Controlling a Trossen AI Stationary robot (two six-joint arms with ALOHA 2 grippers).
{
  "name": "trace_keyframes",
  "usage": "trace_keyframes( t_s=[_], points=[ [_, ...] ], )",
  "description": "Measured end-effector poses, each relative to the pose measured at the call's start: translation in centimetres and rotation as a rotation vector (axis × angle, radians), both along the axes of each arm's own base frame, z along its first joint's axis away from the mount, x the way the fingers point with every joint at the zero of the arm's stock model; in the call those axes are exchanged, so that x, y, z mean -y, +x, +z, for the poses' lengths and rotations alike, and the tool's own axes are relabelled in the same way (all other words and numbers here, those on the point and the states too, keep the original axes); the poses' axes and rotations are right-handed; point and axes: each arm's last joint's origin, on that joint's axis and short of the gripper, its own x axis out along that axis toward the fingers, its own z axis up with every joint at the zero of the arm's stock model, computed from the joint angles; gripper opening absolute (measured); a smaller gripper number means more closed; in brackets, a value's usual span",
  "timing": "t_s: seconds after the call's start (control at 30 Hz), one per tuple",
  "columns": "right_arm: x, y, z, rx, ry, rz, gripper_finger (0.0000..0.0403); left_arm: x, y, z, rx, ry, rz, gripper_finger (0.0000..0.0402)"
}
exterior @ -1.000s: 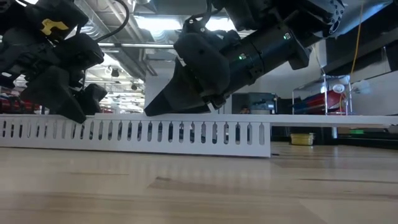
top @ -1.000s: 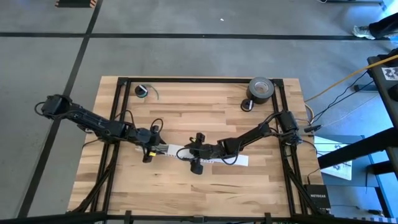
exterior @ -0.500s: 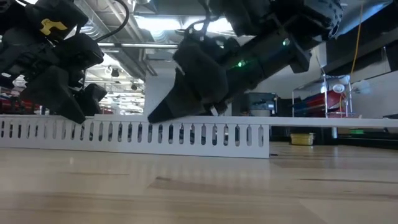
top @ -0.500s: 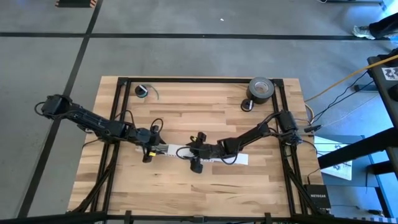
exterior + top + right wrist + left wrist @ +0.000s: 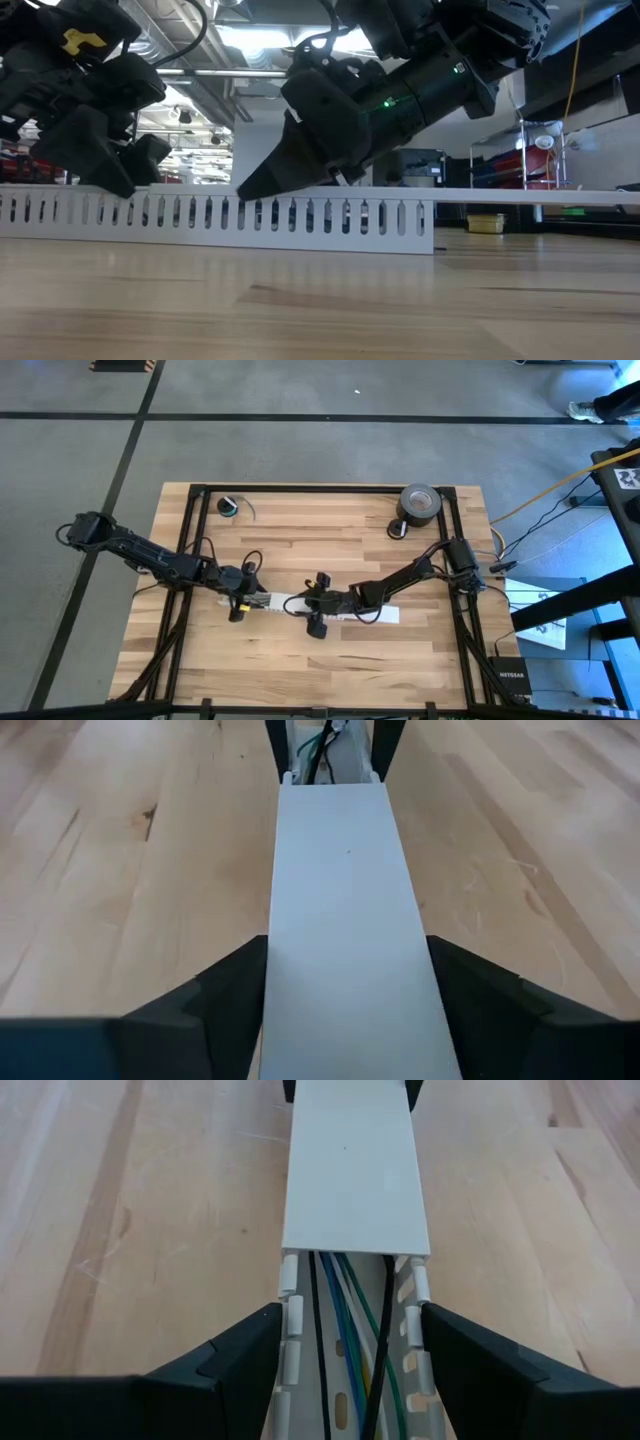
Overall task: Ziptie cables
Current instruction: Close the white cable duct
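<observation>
Slotted duct (image 5: 345, 1370) on surface (image 5: 300, 550), cables (image 5: 345, 1330) inside. Left tool (image 5: 345, 1380) clamped on duct, steadying. Right tool (image 5: 350, 1010) straddling cover (image 5: 345, 900); grip undetermined.

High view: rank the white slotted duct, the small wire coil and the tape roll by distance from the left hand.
1. White slotted duct: right at the left hand.
2. Small wire coil: far edge, left side.
3. Tape roll: far right corner.
</observation>
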Motion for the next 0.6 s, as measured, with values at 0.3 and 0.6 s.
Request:
trace_keyframes(
  t_s=[0.3,0.6],
  points=[
    [0.0,0.2,0.0,0.02,0.011,0.006,0.021,0.0,0.0,0.0,-0.001,0.0,-0.001,0.0219],
    [-0.1,2.4,-0.1,0.039,0.012,0.024,0.021,0.1,-0.2,-0.2,-0.019,-0.006,-0.016,0.0219]
  ],
)
